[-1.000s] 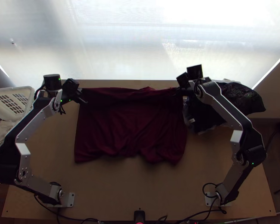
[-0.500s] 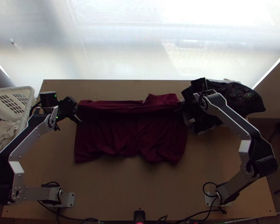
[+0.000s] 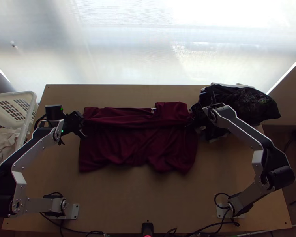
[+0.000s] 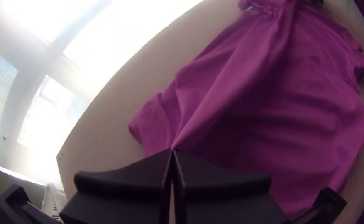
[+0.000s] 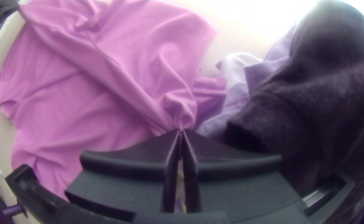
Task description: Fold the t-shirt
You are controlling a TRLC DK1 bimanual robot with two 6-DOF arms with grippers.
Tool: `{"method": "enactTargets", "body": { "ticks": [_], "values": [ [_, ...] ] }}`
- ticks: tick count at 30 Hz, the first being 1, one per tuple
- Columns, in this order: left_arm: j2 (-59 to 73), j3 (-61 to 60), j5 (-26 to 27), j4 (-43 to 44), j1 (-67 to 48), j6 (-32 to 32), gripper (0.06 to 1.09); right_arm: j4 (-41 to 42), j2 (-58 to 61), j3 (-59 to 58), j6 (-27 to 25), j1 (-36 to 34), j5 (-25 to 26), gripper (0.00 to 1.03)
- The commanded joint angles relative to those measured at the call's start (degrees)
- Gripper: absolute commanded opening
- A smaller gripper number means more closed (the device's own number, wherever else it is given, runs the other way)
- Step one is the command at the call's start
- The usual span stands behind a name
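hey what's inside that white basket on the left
A crumpled pale cloth lies in the basket. Anything beneath it is hidden, and the left arm covers part of the basket.

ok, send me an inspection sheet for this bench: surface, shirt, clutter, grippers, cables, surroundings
Surface: light wooden table; no spill or damage seen.
Job's things: dark red t-shirt, spread but wrinkled, with a gathered ridge running between the two grippers.
Clutter: pile of dark and pale clothes at the far right, close beside the shirt.
Left gripper: shut on the shirt at one end of the ridge.
Right gripper: shut on the shirt at the ridge's other end, next to the pile.
Cables: black cables near both arm bases and along the near edge.
Surroundings: white basket with pale cloth at the left; bright window area beyond the far edge.
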Motion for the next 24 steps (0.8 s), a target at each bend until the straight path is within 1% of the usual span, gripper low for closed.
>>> {"method": "enactTargets", "body": {
  "ticks": [1,3,4,5,6,7,8,9,10,11,12,14,18,21,24],
  "values": [
    [0.7,-2.3,-0.2,1.0,0.1,1.2,0.1,-0.1,0.5,-2.2,0.5,1.1,0.0,0.03],
    [0.7,-3.2,-0.6,2.2,0.2,1.4,0.1,0.2,0.5,-2.5,0.5,1.2,0.0,0.03],
    [0.8,-3.5,-0.8,2.7,0.2,1.4,0.1,0.2,0.5,-2.6,0.6,1.2,0.0,0.05],
    [1.0,-3.6,-1.1,3.3,0.4,1.2,0.14,0.2,0.4,-2.8,1.0,1.1,0.1,0.17],
    [1.1,-3.5,-1.1,3.4,0.6,0.9,0.22,0.3,0.1,-3.0,1.0,1.1,0.1,0.32],
    [1.1,-3.3,-1.1,3.4,0.7,0.4,0.39,0.2,-0.1,-3.2,0.9,1.1,0.1,0.49],
    [1.2,-2.9,-1.1,3.4,1.1,-0.4,0.61,0.2,-0.3,-3.5,0.7,1.3,0.1,0.65],
    [1.4,-2.4,-1.1,3.4,1.4,-0.9,0.9,0.2,-0.7,-3.7,0.6,1.4,0.1,0.8],
    [1.6,-1.7,-1.1,3.4,1.8,-1.7,1.05,0.3,-1.1,-3.9,0.6,1.5,0.1,0.9],
    [1.8,-1.0,-1.1,3.4,2.3,-1.8,1.04,0.3,-1.7,-3.9,0.7,1.6,0.1,0.97],
    [1.9,-0.1,-1.1,3.4,2.7,-2.3,1.04,0.4,-2.4,-3.8,0.8,1.7,0.2,0.99],
    [0.9,2.7,-1.0,2.4,3.8,-5.6,1.04,0.5,-4.7,-3.5,1.4,1.8,0.2,0.99],
    [-3.4,9.7,0.9,-7.8,5.4,-10.1,1.04,-0.6,-9.6,-3.8,2.0,2.1,0.2,0.99],
    [-11.9,9.8,4.6,-17.6,4.9,-9.4,1.04,-3.5,-16.5,-5.9,2.9,3.3,0.1,0.99],
    [-21.3,6.5,5.3,-25.6,1.3,-5.3,1.04,-7.5,-23.4,-9.3,2.8,6.9,0.1,0.98]
  ]
}}
